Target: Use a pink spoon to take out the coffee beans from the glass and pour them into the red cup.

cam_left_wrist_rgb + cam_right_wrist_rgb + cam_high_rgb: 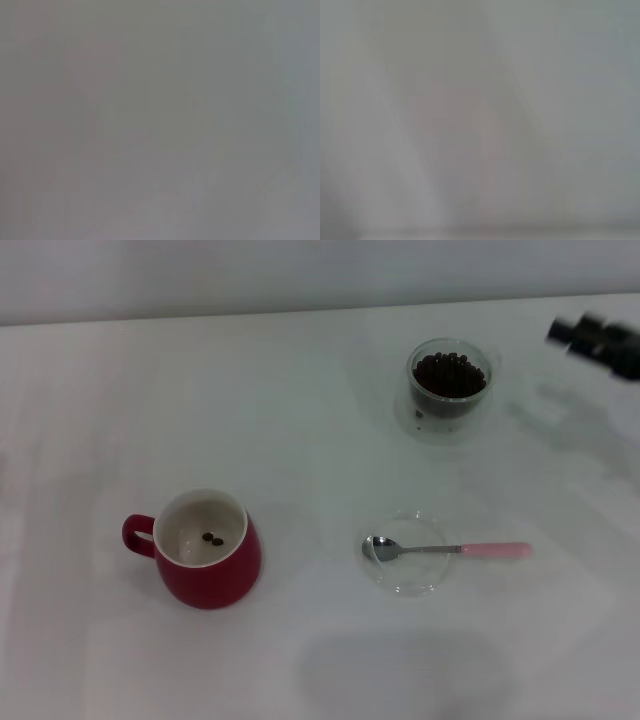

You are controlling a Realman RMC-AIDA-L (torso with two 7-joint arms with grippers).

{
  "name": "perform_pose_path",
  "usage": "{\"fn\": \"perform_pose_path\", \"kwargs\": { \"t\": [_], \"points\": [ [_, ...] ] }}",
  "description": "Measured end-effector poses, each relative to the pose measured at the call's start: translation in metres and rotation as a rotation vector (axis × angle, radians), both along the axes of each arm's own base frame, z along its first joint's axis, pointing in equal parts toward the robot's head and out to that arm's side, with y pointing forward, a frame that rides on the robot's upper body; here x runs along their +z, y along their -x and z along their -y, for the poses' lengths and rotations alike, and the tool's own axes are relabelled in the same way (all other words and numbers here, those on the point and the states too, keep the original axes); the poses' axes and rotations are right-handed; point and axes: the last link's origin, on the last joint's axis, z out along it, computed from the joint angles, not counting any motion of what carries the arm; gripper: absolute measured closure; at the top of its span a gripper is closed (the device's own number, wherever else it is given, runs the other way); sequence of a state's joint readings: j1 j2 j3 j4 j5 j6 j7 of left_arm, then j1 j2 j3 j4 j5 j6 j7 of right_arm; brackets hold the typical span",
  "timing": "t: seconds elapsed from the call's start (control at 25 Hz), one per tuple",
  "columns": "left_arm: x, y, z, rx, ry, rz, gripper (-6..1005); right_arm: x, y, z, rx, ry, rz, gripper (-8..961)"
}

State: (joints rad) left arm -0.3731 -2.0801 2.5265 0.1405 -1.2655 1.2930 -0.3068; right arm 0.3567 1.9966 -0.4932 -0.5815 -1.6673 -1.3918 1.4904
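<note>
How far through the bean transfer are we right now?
Apparently finished. The red cup holds only a couple of coffee beans, while the glass looks nearly full. Nothing is in hand: the pink spoon lies on the clear saucer, and the right tool sits at the table's far right edge, away from it. The scooping looks done.

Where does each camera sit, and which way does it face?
Head view: on the head, looking down at the table with red cup, glass, pink spoon; right gripper shows at the edge.
Left wrist view: on the left wrist; only grey blur, no body.
Right wrist view: likewise blank.
Shared: nothing recognisable.
</note>
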Motion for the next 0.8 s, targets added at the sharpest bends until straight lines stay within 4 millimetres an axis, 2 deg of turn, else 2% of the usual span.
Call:
{"fn": "perform_pose_path", "kwargs": {
  "t": [0.16, 0.24, 0.36, 0.44, 0.56, 0.8],
  "points": [
    [0.0, 0.001, 0.001, 0.004, 0.0, -0.001, 272, 0.012, -0.008, 0.008, 0.033, -0.342, -0.047, 188],
    [0.0, 0.001, 0.002, 0.005, 0.0, -0.003, 272, 0.013, -0.011, 0.016, 0.049, -0.503, 0.008, 153],
    [0.0, 0.002, 0.002, 0.006, 0.0, -0.006, 272, 0.005, -0.014, 0.022, 0.059, -0.627, 0.158, 102],
    [0.0, 0.002, 0.002, 0.006, -0.001, -0.005, 272, -0.002, -0.017, 0.023, 0.051, -0.671, 0.257, 68],
    [-0.001, 0.003, 0.002, 0.017, 0.0, 0.001, 272, -0.014, -0.019, 0.022, 0.032, -0.7, 0.377, 74],
    [-0.006, 0.006, -0.003, 0.049, 0.033, 0.009, 273, -0.026, -0.027, 0.015, -0.056, -0.675, 0.441, 78]
  ]
}}
